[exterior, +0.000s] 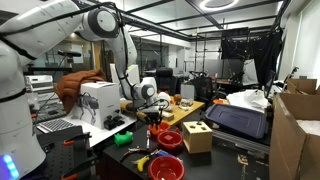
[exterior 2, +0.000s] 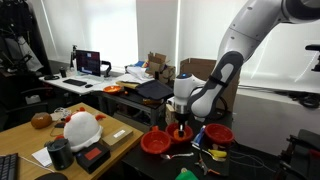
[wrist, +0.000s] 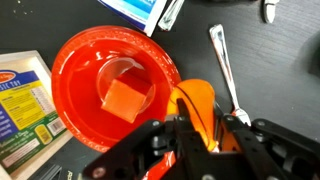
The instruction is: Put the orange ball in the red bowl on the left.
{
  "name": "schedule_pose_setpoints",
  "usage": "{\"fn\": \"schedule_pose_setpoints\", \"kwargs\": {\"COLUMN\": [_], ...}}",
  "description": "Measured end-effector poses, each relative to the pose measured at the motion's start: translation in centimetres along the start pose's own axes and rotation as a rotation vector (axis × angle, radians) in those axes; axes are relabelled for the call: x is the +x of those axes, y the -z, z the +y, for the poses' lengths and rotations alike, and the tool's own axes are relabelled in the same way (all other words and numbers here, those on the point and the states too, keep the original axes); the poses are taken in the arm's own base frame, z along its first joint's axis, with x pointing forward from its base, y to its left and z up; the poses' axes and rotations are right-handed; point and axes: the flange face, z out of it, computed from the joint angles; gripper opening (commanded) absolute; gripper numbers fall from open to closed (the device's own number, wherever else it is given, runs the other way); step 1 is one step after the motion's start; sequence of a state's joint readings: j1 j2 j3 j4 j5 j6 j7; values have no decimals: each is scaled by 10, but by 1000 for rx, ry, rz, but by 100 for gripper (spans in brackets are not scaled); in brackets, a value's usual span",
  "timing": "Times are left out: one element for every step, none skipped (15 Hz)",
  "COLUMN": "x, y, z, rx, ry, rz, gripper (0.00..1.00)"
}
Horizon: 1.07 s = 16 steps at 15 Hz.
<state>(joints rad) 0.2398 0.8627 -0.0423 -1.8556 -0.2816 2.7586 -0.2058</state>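
Claw [wrist: 200, 128] at the bottom edge of the wrist view, closed in on the orange ball [wrist: 193, 98] and pinching it from both sides. Ball held at lower centre of the frame, right against the right-hand rim of the red bowl [wrist: 80, 75] and overlapping that rim slightly. Pick-up done, by the look of it, and the carry nearly so. Left to do, as judged: a short shift toward frame left until over the basin, then release. Not yet inside the bowl.

Only the ball's rounded top on show, the rest hidden behind the dark fingers. Plain, smooth, bright orange with a slight sheen, close in colour to the bowl and far smaller than it. Likely to roll once dropped, though kept in by the bowl's walls.

Already in the bowl: an orange block [wrist: 125, 98], near its middle. Further up and right, a metal fork [wrist: 222, 60] flat on the dark table, apart from the bowl.

Farther out, in an exterior view, the arm [exterior 2: 250, 50] bent down over a cluttered table, claw low between a lower-left bowl [exterior 2: 155, 145] and a right-hand bowl [exterior 2: 218, 133], both red. Cannot tell from there which one matches the wrist view.
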Motion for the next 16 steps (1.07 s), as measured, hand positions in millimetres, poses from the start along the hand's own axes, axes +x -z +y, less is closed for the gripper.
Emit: {"fn": "schedule_pose_setpoints", "kwargs": {"x": [1,2,3,4,5,6,8,10,13,16,19,22,26,28,31,34], "y": [2,3,4,5,6,7,7,7,7,5,2,-1,-5,-9,-13,-17], "z": [1,1,2,2,2,2,2,1,0,-1,-3,-5,-7,-9,-12,-13], "rx": [-1,-3,-4,-5,-5,-6,-5,-5,-4,-2,2,6,10,12,15,16], "ry": [-1,-1,-1,-1,-1,-1,0,1,2,4,5,6,8,11,12,14], "rz": [3,6,10,13,16,19,23,27,31,35,39,42,46,49,52,55], "gripper": [6,6,6,6,6,6,6,6,6,6,6,6,6,6,6,6]}}
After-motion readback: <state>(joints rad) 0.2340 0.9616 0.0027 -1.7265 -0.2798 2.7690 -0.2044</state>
